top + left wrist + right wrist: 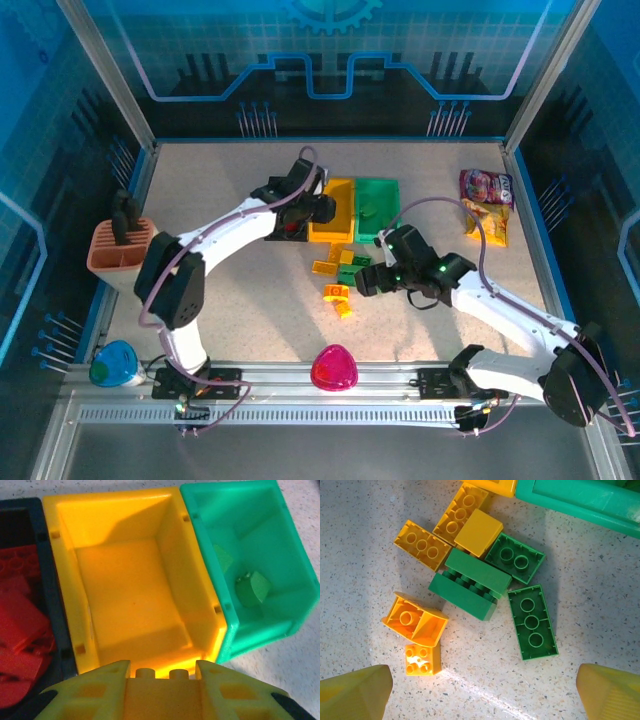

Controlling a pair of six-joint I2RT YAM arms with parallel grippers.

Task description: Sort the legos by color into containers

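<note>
My left gripper (162, 672) is shut on a yellow brick (160, 692) whose two studs show between the fingers. It hangs over the near wall of the yellow bin (170, 545), whose floor is bare. The green bin (230, 487) to the right holds green bricks (252, 587). The black bin (20, 504) to the left holds red bricks (20, 625). My right gripper (482, 695) stands open above the table, just short of a loose pile of yellow legos (422, 542) and green legos (532, 622). From above, the left gripper (310, 205) is at the bins and the right gripper (375, 275) is by the pile (345, 268).
A tan slotted holder (120, 250) with black tools stands at the left edge. A pink rounded object (333, 368) lies at the near edge and a blue item (115, 362) at the near left. Snack packets (487, 200) lie at the back right.
</note>
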